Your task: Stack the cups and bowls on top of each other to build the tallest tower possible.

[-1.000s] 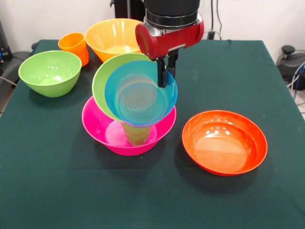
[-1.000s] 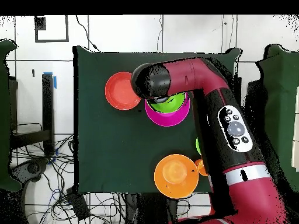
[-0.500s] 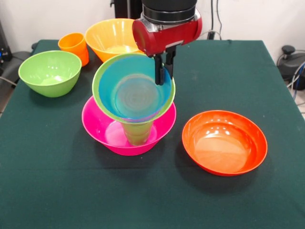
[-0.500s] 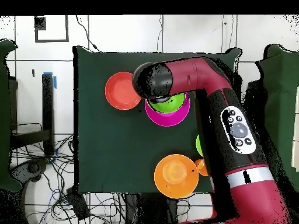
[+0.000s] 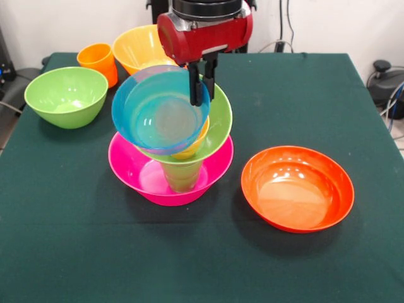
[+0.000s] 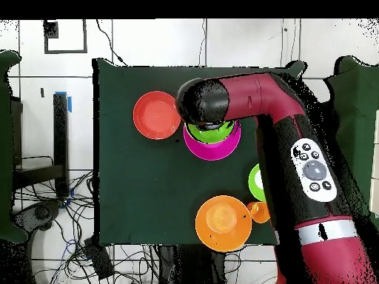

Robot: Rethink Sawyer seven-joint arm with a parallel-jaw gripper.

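Pink bowl (image 5: 136,173) based our tower | tool (image 5: 201,91) gripped blue bowl (image 5: 154,113) tilted over green bowl (image 5: 218,123) | unstacked: red-orange bowl (image 5: 297,189), others.

Centre: large pink plastic bowl (image 5: 136,172) on the dark green tabletop (image 5: 189,252), holding a green tumbler (image 5: 181,177).
Right: red-orange bowl (image 5: 297,188).
Far left: light green bowl (image 5: 65,96), small orange cup (image 5: 98,60).

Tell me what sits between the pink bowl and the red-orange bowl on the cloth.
Nothing: in the front view only bare green cloth separates the pink bowl from the red-orange bowl.
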